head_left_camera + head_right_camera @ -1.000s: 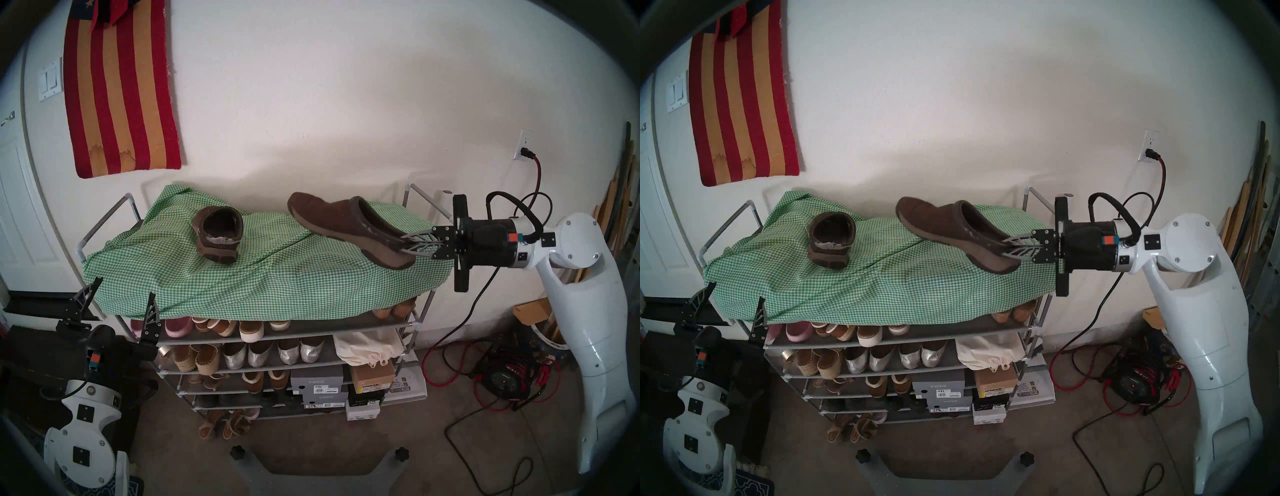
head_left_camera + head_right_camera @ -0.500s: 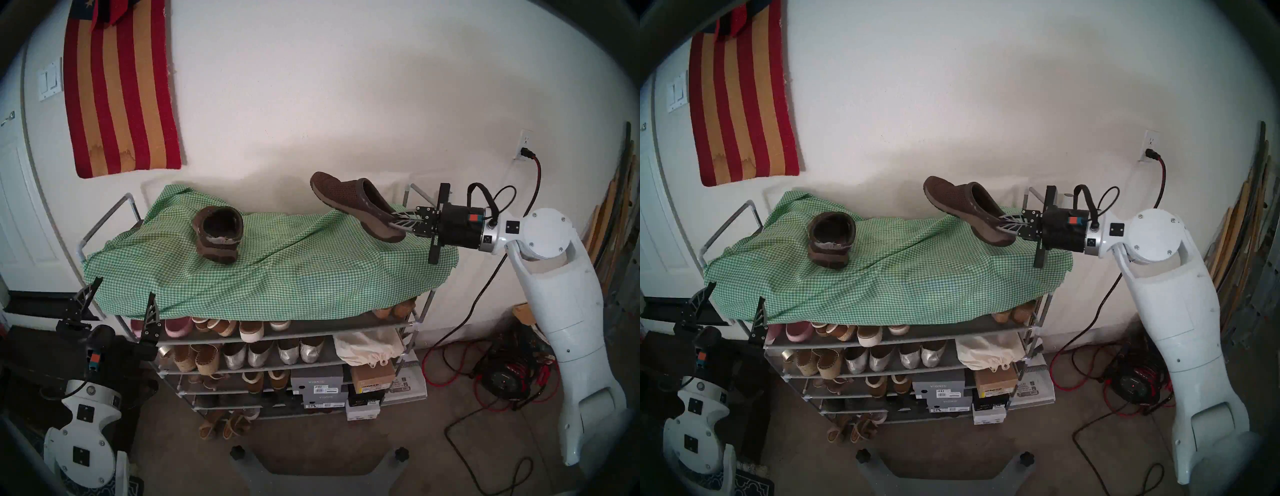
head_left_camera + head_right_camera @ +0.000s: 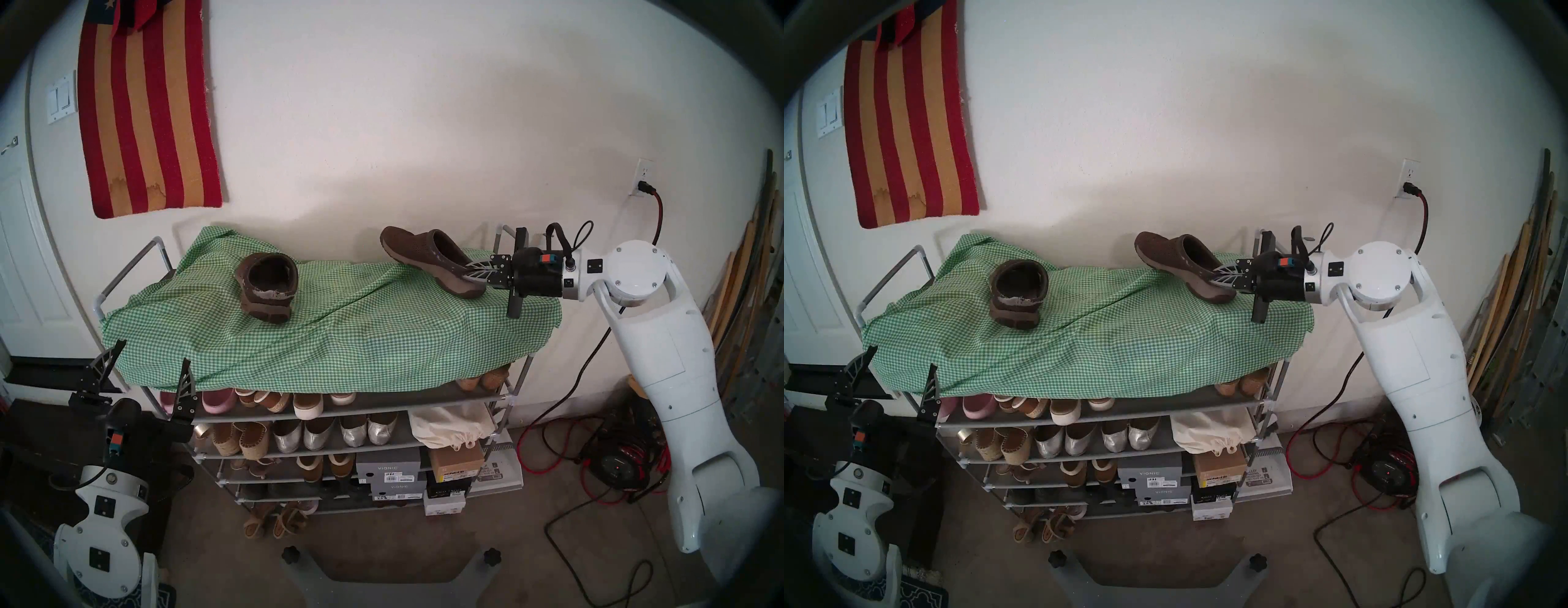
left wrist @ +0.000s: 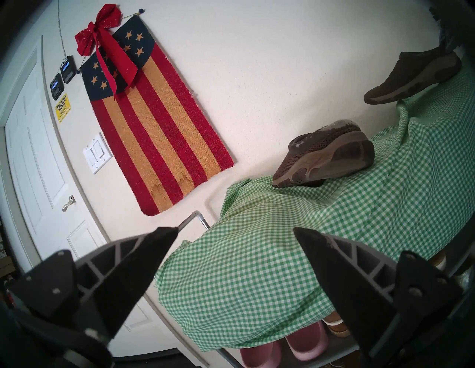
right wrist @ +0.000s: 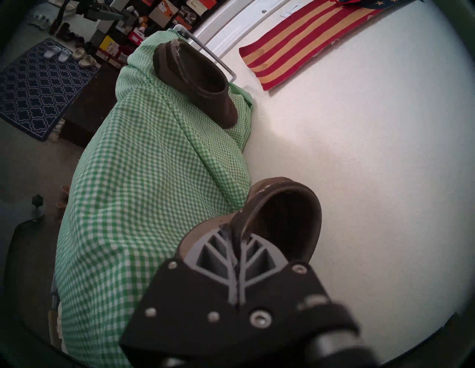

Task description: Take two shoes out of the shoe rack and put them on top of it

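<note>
One brown clog (image 3: 266,285) already sits on the gingham-covered top of the shoe rack (image 3: 127,271), while the right gripper (image 3: 477,271) pinches the second clog (image 3: 428,259) by its heel, tilted over the cloth, unreleased; the left gripper (image 3: 146,367) idles, fingers wide.

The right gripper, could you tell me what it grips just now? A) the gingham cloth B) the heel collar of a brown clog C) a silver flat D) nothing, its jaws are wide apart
B: the right gripper pinches the rear collar of the brown clog, its jaws close together on it, above the gingham cloth.
</note>
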`<move>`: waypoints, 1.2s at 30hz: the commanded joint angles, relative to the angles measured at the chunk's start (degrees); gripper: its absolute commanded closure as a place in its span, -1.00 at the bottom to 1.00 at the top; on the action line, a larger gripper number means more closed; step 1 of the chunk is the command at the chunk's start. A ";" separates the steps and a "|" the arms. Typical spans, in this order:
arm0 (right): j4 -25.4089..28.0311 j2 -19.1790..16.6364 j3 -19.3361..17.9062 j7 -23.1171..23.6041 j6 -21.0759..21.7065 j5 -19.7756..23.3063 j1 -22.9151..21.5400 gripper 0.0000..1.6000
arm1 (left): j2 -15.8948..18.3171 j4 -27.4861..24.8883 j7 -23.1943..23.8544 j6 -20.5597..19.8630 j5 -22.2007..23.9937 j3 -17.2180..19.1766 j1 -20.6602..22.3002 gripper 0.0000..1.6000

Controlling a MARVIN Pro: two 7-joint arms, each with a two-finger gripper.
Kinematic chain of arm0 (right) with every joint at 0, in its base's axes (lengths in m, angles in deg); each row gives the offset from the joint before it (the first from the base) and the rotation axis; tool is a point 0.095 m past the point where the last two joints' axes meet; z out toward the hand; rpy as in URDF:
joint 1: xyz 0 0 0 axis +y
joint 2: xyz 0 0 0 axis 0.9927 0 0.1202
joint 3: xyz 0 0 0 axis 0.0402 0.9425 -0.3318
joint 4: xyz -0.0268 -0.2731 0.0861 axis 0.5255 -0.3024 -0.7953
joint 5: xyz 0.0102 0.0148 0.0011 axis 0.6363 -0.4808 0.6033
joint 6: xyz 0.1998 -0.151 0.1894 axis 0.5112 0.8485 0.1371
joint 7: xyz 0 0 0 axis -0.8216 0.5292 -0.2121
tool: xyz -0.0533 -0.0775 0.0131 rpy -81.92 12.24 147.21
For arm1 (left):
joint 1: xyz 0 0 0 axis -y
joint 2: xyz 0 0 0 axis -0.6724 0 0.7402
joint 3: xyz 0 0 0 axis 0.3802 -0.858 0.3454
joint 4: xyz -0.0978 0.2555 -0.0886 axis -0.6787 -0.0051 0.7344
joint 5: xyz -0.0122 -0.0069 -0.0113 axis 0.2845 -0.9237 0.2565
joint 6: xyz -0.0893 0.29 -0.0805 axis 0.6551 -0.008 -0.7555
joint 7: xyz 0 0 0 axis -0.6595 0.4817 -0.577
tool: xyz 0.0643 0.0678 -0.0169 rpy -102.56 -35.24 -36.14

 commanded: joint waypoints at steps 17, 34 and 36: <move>2.68 -4.20 -3.50 11.71 7.31 4.18 -9.86 -1.00 | 0.04 -0.49 0.12 -0.24 -0.17 0.12 0.04 -1.00; 15.45 -3.10 -17.65 10.74 13.26 14.98 3.22 -1.00 | -0.01 -0.49 0.14 -0.14 -0.18 0.11 0.11 -1.00; 16.61 -2.53 -19.22 11.07 13.65 16.04 5.03 -1.00 | -0.02 -0.49 0.14 -0.12 -0.18 0.11 0.13 -1.00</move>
